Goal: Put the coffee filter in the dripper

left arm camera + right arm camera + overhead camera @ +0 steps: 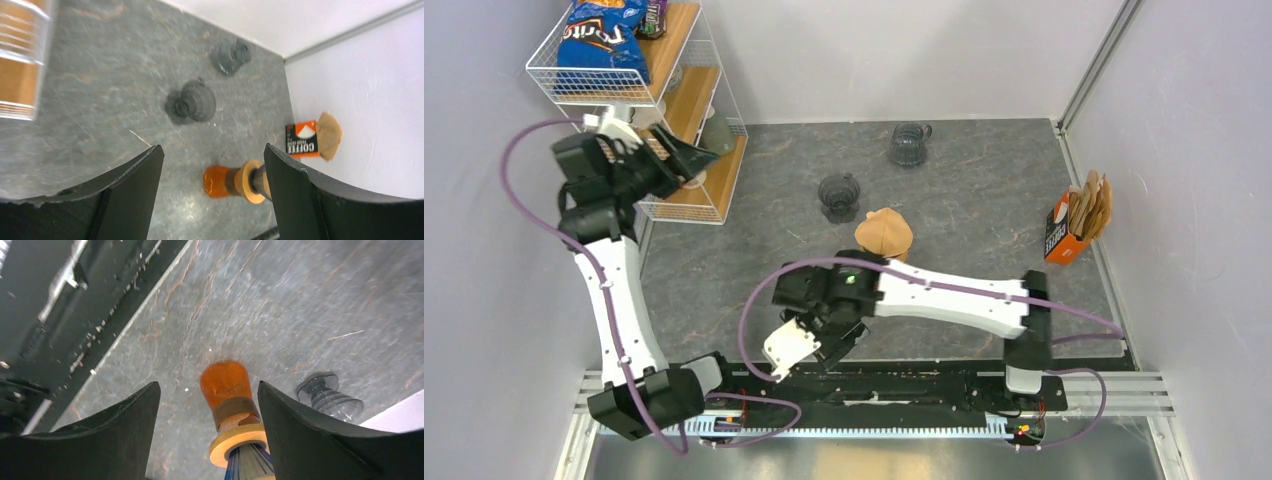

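Observation:
The brown coffee filter [884, 232] sits in the top of the dripper, which stands on an orange carafe in the middle of the table. In the right wrist view I see the orange carafe [225, 385], its wooden collar [237, 440] and the blue ribbed dripper [247, 465]; the filter is out of that view. My right gripper [836, 338] [208, 387] is open and empty, apart from the carafe seen between its fingers. My left gripper [692, 158] [214, 147] is open and empty, raised by the wire shelf. In its view the carafe [217, 181] lies far below.
A wire shelf [684, 100] with a blue chip bag [604, 40] stands at the back left. Two dark glass vessels [839, 197] [909, 145] stand behind the carafe. An orange box of filters [1069, 228] [301, 140] leans at the right wall.

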You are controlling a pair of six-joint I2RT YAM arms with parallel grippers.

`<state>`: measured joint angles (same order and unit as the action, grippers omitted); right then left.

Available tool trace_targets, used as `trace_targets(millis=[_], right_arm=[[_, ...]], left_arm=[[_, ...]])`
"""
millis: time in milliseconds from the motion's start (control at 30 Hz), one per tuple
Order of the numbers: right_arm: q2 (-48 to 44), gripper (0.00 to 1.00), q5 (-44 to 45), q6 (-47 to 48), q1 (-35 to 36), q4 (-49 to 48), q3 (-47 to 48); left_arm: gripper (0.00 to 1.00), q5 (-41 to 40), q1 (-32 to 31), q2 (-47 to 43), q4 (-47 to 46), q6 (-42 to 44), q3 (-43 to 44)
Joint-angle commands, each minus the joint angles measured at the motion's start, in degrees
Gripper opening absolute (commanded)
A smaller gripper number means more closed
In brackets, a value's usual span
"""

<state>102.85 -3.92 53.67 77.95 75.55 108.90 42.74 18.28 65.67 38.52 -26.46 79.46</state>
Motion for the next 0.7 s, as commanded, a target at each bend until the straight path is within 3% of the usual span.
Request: trace_targets(millis=[0, 200, 400, 567, 667], right_arm=[[4.32, 0.79, 13.48, 5.57, 1.29, 6.16, -0.8], [13.14, 0.8, 21.92, 4.41, 1.32, 4.0, -2.38], [16.49, 0.67, 27.39, 5.1, 0.71, -2.49, -8.97], [17.96, 0.63, 32.94, 7.58, -2.83, -8.91, -18.24], [19.39, 0.63, 34.47, 7.52, -4.99, -10.4, -19.18]], left_arm=[[0.82, 7.38, 8.33, 4.26, 6.05, 5.58, 10.14], [0.86, 11.63, 12.19, 7.29, 4.63, 3.3, 13.36], [0.86, 12.81, 12.24, 4.48, -0.64, -0.15, 8.3], [0.87, 13.68, 12.23, 3.94, -0.99, -0.57, 7.16], [0.87, 13.88, 12.22, 3.54, -1.06, -0.38, 6.87]])
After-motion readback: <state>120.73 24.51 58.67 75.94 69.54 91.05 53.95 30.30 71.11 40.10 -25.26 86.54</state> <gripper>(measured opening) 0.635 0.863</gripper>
